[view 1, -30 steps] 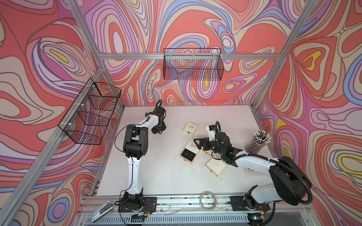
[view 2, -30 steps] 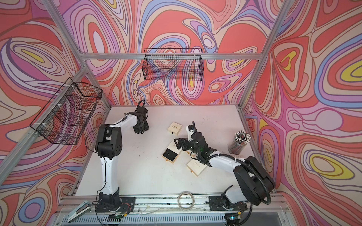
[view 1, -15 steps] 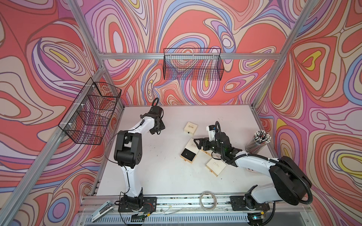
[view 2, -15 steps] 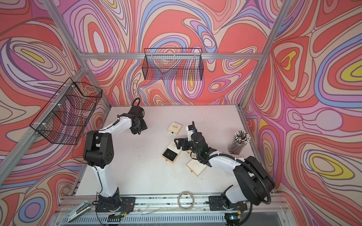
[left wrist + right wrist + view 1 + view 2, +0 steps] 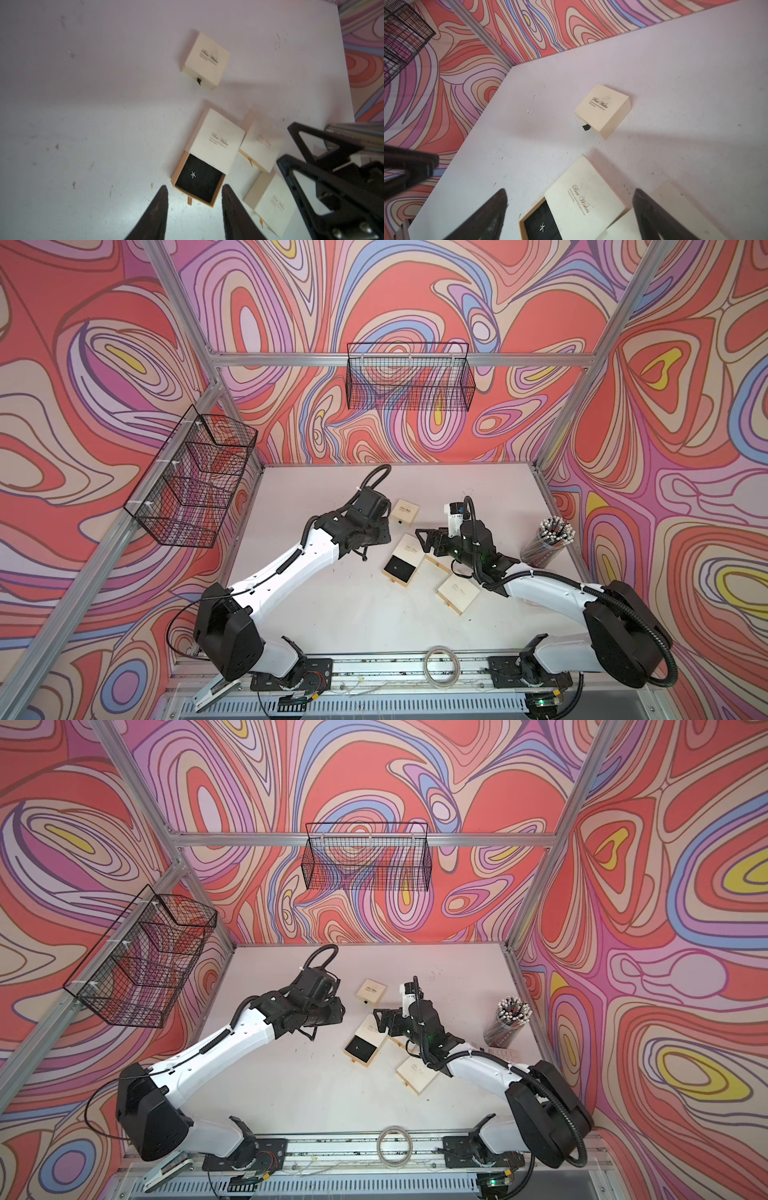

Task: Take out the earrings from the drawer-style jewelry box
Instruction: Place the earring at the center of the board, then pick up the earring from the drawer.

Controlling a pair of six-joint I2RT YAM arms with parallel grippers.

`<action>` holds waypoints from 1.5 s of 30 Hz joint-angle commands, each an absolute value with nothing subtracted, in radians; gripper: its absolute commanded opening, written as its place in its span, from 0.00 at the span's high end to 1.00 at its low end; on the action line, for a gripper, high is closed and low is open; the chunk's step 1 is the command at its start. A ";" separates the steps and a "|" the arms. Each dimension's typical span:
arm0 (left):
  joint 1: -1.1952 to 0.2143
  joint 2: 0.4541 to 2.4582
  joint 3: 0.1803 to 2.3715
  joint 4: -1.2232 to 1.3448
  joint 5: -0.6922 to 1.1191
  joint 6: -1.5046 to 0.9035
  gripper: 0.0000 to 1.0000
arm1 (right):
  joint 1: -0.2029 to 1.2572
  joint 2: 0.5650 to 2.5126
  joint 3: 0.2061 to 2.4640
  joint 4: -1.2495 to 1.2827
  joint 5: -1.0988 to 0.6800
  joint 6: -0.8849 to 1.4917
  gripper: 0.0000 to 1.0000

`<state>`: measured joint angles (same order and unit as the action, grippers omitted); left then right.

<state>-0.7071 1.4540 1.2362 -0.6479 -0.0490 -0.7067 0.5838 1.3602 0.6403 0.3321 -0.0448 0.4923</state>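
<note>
Hovering both claws at the open jewelry box [image 5: 410, 551], which lies mid-table [image 5: 332, 605]. Its cream sleeve [image 5: 583, 199] reads "Best Wishes". The tan drawer [image 5: 180, 166] is slid out at the end facing my left claw [image 5: 194, 187], black lining exposed. A star-shaped earring [image 5: 193, 174] sits on that lining, roughly mid-drawer; it is sharp in both wrist views and a pale speck in both top views. A second earring [image 5: 529, 112], tiny and silvery, lies on bare tabletop well apart from the open box. It is farther off than the black-tab box [image 5: 207, 60], which stands closed near the sleeve's far end with a gap between. On my left claw the fingers are apart with nothing between them, tips just off the drawer's outer end. My right claw [image 5: 570, 193] has its fingers spread wide and holds nothing, tips flanking the sleeve; whether they touch it I cannot tell. The nearer ribbon-tab box [image 5: 261, 145] is closed, just beside the sleeve on my right arm's side. The farther ribbon-tab box [image 5: 270, 205] is closed too, near the drawer end on that same side. A clear cup of black, white-tipped pencils [image 5: 548, 539] stands well apart from the open box, by the right wall.
</note>
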 commanded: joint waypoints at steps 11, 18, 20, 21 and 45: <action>-0.725 1.605 1.088 -0.496 0.256 -0.771 0.68 | 0.588 1.506 0.674 0.344 -0.056 0.519 0.46; -0.655 1.618 0.998 -0.327 0.365 -0.808 0.70 | 0.588 1.608 0.694 0.389 -0.137 0.536 0.64; -0.654 1.629 1.006 -0.326 0.371 -0.794 0.70 | 0.588 1.632 0.703 0.396 -0.158 0.540 0.67; -0.649 1.638 1.010 -0.330 0.376 -0.790 0.70 | 0.588 1.643 0.711 0.391 -0.167 0.541 0.68; -0.604 1.759 1.043 -0.372 0.420 -0.725 0.67 | 0.595 1.708 0.755 0.356 -0.213 0.546 0.91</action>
<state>-0.6083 1.7390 1.0176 -0.3504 0.4145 -0.7464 0.5892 1.6928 0.7364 0.3626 -0.2031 0.5446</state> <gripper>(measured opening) 0.329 0.094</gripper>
